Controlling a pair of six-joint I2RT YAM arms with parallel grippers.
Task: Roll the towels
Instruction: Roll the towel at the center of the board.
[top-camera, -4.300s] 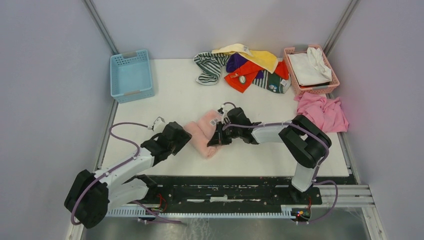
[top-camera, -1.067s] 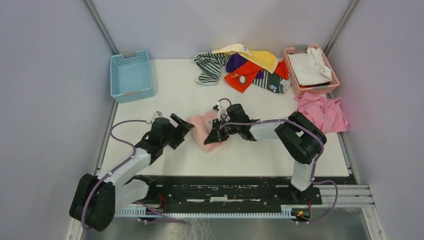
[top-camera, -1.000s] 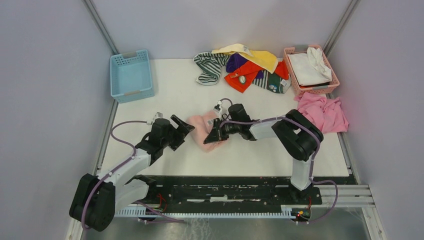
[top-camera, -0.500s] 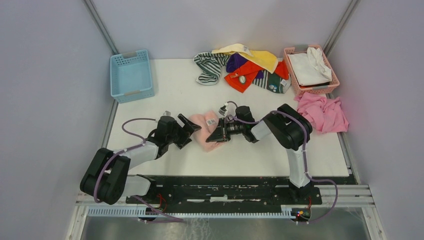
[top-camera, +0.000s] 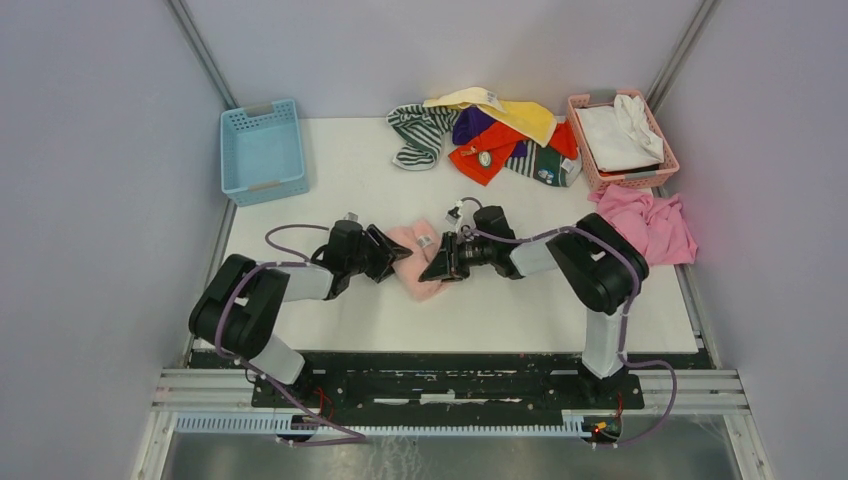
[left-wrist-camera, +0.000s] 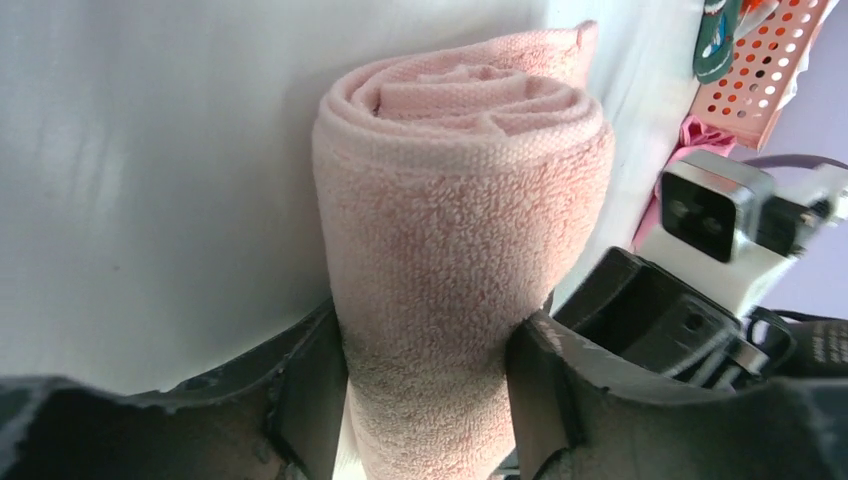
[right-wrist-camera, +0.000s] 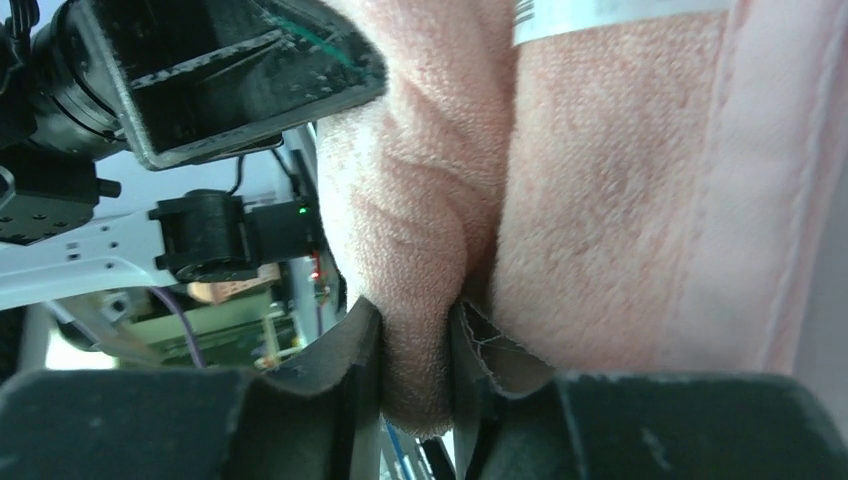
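A light pink towel (top-camera: 415, 260) lies rolled up at mid-table between both grippers. In the left wrist view the roll (left-wrist-camera: 460, 200) stands between my left gripper's (left-wrist-camera: 425, 400) fingers (left-wrist-camera: 310, 390), which press on both its sides. The left gripper (top-camera: 392, 254) holds the roll's left end. My right gripper (right-wrist-camera: 415, 350) is shut on a fold of the same towel (right-wrist-camera: 600, 220), with its fingers (right-wrist-camera: 350, 370) pinching the cloth. It (top-camera: 438, 268) meets the roll from the right. More towels (top-camera: 485, 135) lie heaped at the back: striped, yellow, purple, orange-red and dark green.
A blue basket (top-camera: 262, 150) stands at the back left. A pink basket (top-camera: 597, 178) with white cloths stands at the back right. In front of it a brighter pink cloth (top-camera: 648, 225) lies bunched at the table's right edge.
My left arm has swung right to the pink roll, and its wide-open jaws have closed round the roll's end. The right gripper has kept its pinch and barely moved.
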